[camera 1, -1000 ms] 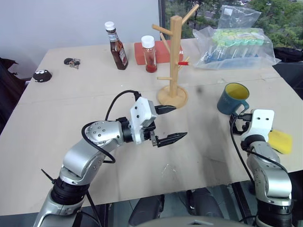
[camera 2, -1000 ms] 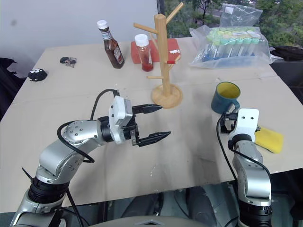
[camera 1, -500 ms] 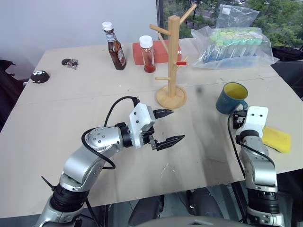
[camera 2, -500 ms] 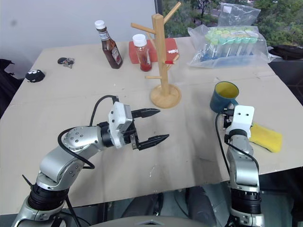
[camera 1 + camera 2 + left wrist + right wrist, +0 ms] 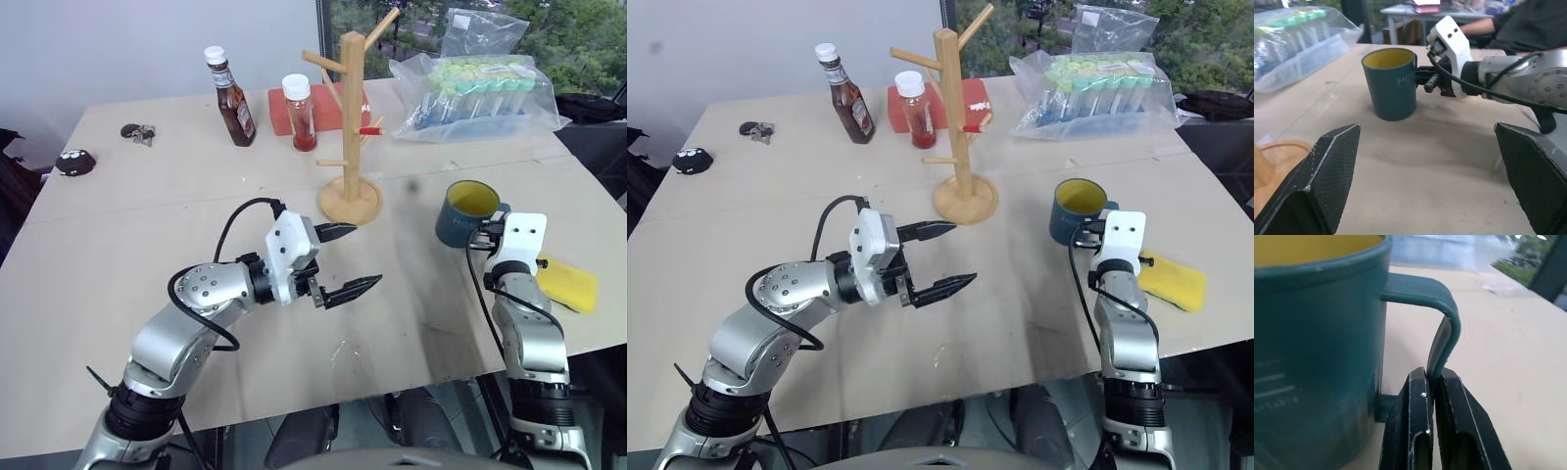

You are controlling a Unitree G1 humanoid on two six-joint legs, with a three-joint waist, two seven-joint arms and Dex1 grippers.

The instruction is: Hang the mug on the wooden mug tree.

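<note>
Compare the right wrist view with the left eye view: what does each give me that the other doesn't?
Right wrist view alone: the right gripper pinching the lower part of the mug's handle, fingers closed on it. Left eye view alone: the wooden mug tree standing beyond the open left gripper, two bottles, a bagged pack and the yellow sponge. Both: the mug upright on the table.

Two robot arms with rounded silver-grey metal segments and black joint rings. Each wrist carries a white boxy housing dotted with small screw holes. Black cables loop along both forearms. Each ends in two black, pointed, textured fingers (image 5: 363, 286).
</note>
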